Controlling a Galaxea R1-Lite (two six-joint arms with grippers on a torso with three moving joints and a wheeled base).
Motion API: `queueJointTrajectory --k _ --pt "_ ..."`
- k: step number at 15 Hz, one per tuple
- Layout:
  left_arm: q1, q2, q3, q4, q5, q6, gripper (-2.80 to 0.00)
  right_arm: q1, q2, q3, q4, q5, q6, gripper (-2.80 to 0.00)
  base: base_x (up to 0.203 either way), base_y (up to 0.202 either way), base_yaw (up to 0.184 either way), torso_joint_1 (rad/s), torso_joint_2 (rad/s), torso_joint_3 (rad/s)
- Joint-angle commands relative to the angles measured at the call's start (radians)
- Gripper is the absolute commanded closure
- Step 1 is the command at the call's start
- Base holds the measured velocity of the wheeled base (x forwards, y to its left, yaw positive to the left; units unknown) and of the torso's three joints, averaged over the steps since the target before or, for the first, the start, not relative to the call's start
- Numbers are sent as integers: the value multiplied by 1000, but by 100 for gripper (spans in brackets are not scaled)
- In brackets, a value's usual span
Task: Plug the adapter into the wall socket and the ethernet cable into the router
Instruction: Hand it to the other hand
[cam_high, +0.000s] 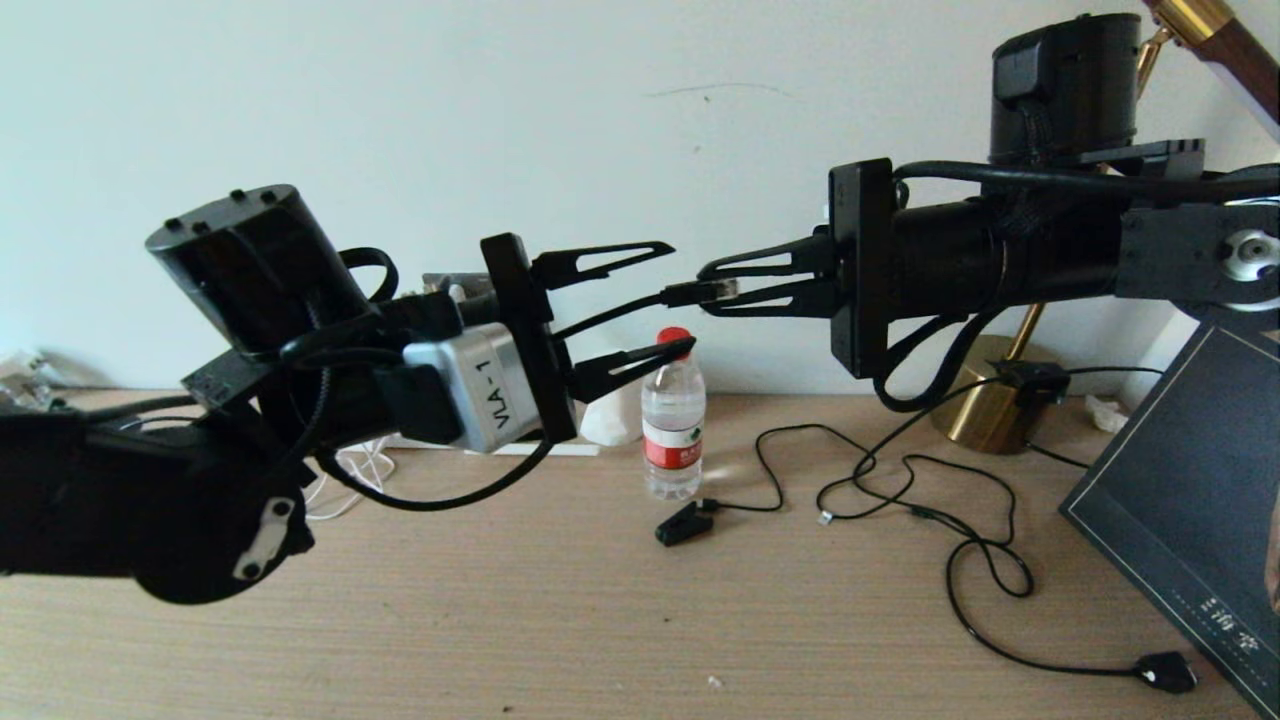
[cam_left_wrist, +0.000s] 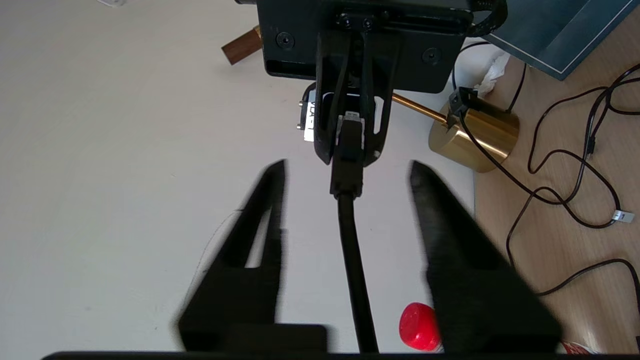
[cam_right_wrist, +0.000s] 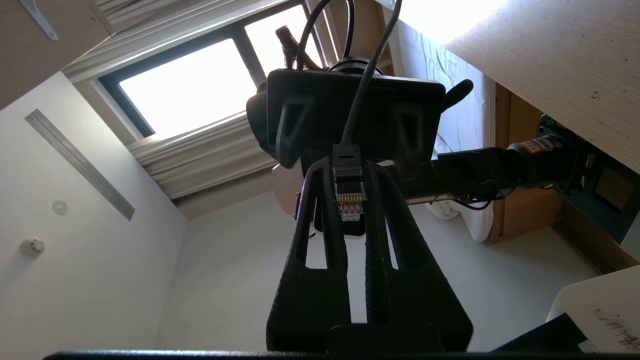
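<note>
Both arms are raised above the desk, tips facing each other. My right gripper (cam_high: 708, 290) (cam_right_wrist: 347, 170) is shut on the clear-tipped connector (cam_right_wrist: 348, 195) of the black ethernet cable (cam_high: 600, 318) (cam_left_wrist: 350, 240). My left gripper (cam_high: 678, 295) (cam_left_wrist: 347, 167) is open, its fingers spread on either side of the cable without touching it. The cable runs back between them towards the left wrist. The adapter, the wall socket and the router are hidden behind the left arm or out of view.
On the wooden desk (cam_high: 560, 620) stand a red-capped water bottle (cam_high: 672, 425) and a brass lamp base (cam_high: 985, 400). A small black clip plug (cam_high: 683, 524) and thin black cords (cam_high: 900, 480) lie between them. A dark framed board (cam_high: 1190, 510) leans at the right.
</note>
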Motion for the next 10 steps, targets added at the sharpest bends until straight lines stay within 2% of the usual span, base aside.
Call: queueJointTrajectory --k 1,9,10 --pt "0 1 3 -6 -4 6 0 10 9 -1 0 5 8 0 0 0 0 0 0 0" --pt "-1 -2 7 -6 -4 6 0 13 12 0 0 -4 2 0 0 0 0 0 0 0" --pt "-1 -4 11 -6 -4 6 0 13 11 -1 0 -5 2 -280 0 0 0 0 0 0"
